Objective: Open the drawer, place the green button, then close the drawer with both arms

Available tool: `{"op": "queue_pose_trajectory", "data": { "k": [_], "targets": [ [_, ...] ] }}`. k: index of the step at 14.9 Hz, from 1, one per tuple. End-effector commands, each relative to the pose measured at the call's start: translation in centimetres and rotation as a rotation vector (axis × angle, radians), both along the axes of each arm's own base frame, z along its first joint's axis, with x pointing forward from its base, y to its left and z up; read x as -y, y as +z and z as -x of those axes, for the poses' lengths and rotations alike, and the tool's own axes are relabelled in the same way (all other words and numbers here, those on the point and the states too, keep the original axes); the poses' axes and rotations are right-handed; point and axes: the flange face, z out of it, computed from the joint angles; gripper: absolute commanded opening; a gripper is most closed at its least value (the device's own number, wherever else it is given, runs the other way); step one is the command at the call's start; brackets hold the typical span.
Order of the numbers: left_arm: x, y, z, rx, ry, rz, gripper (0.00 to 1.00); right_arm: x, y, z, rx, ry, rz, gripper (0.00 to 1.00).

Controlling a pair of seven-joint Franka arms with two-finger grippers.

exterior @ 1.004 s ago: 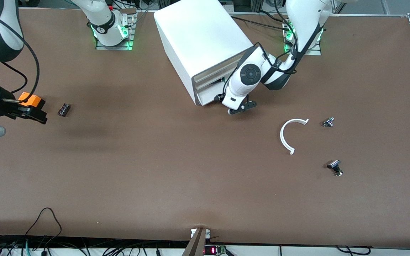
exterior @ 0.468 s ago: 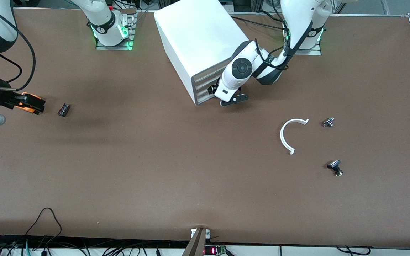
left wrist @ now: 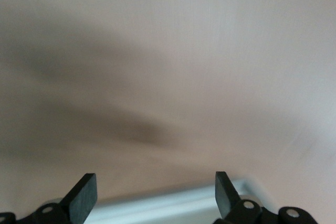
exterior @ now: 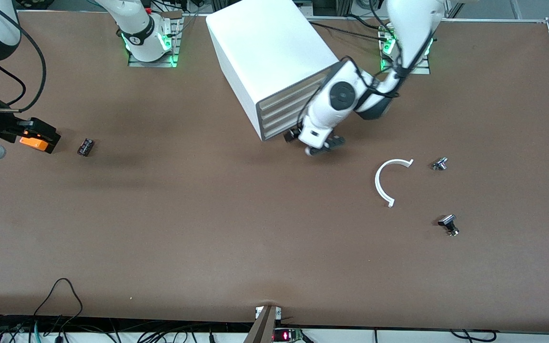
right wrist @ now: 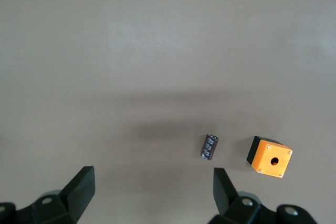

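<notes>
- The right gripper [right wrist: 152, 192] hangs in the air with its fingers [right wrist: 79, 187] spread wide and nothing between them, far from the white cabinet [exterior: 267, 52] toward the right arm's end of the table.
- An orange box [exterior: 33, 142] with a hole lies on the table under it, and a small dark cylinder [exterior: 85, 146] lies just beside the box on the cabinet's side.
- The drawer [exterior: 279, 128], lowest of the cabinet's four, sits shut and flush with the three above; the button cannot be seen.
- The left gripper [exterior: 320, 145] is just in front of the drawer, low over the table, fingers [left wrist: 84, 195] parted and empty.
- A white curved strip [exterior: 386, 181] and two small silver-black knobs [exterior: 440, 164] lie nearer the front camera than the cabinet, toward the left arm's end.
</notes>
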Motion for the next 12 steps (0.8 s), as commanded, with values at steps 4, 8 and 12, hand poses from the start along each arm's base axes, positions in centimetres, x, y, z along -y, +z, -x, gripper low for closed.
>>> {"op": "queue_pose_trajectory", "data": {
  "k": [4,8,12],
  "targets": [
    [-16.4,13.9,-6.9,0.171,-0.038,-0.025,0.99,0.6,0.8,1.1,0.0,0.01,-0.03,1.0],
    [-26.8,23.8,-6.6,0.18,-0.242,-0.092,0.99,0.7,0.7,1.1,-0.002,0.042,-0.031,1.0],
    [-28.9,32.4,-5.8,0.14,-0.366,-0.262,0.99,0.7,0.7,1.1,-0.005,0.045,-0.031,1.0]
  ]
}}
